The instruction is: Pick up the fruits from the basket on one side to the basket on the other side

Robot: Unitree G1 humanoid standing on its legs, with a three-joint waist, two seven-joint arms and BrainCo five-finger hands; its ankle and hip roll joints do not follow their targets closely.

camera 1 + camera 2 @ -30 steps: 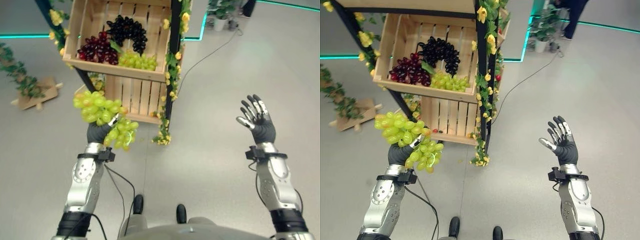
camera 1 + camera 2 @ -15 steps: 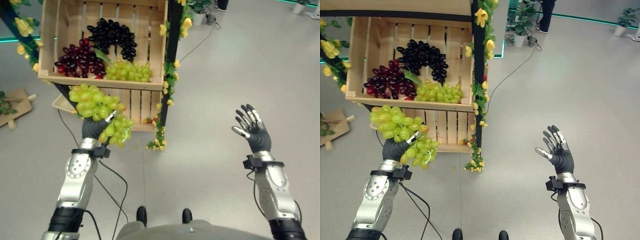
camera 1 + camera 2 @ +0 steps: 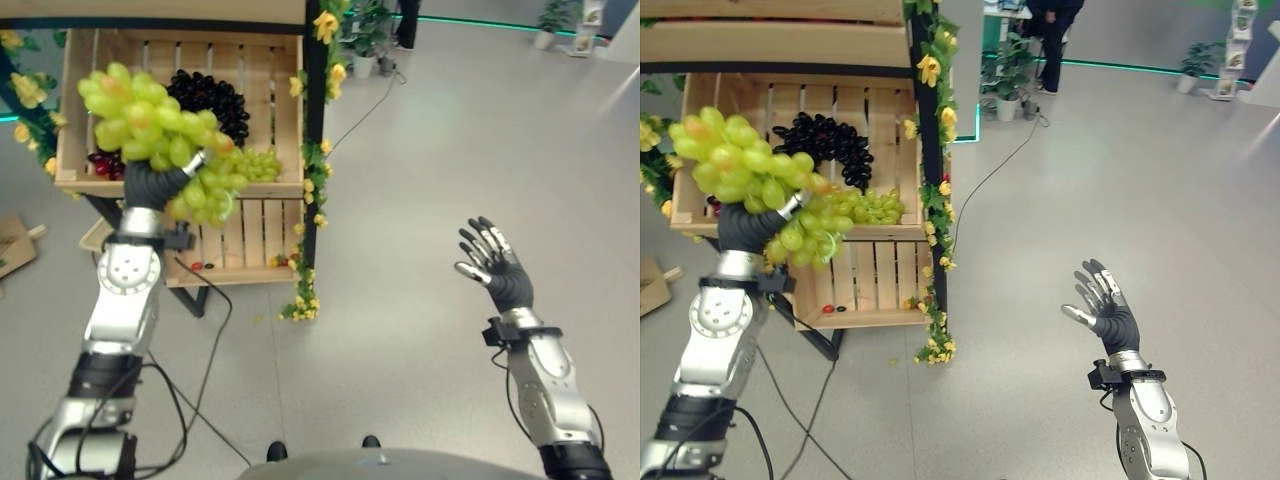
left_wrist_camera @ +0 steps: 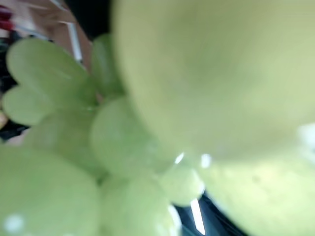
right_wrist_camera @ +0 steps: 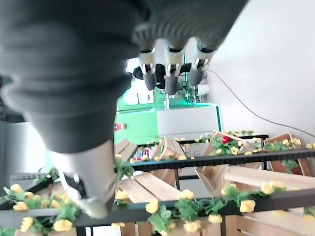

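Left eye view, L to R: left hand (image 3: 150, 185) is raised w/ fingers curled round a big green bunch (image 3: 150, 130), held in the air in front of the upper crate (image 3: 290, 100), over its front edge.

Risks as I judge them: the bunch is large and floppy; part sits above the fist, part hangs off to the right, so a quick swing could shake grapes loose or let the whole thing slip out. It's also close to the crate front and the black post (image 3: 312, 120) w/ yellow flowers (image 3: 322, 25), so a sideways carry could snag there. Dark grapes (image 3: 210, 95) and a smaller green bunch (image 3: 262, 165) lie in the crate behind; a low pass might drag them.

Left wrist view: grapes press right up against the cam, so grip is tight-in, fingers hidden there.

Right hand (image 3: 1102, 310) hangs well apart over bare floor (image 3: 420, 200), fingers spread, palm inward, holding nothing.
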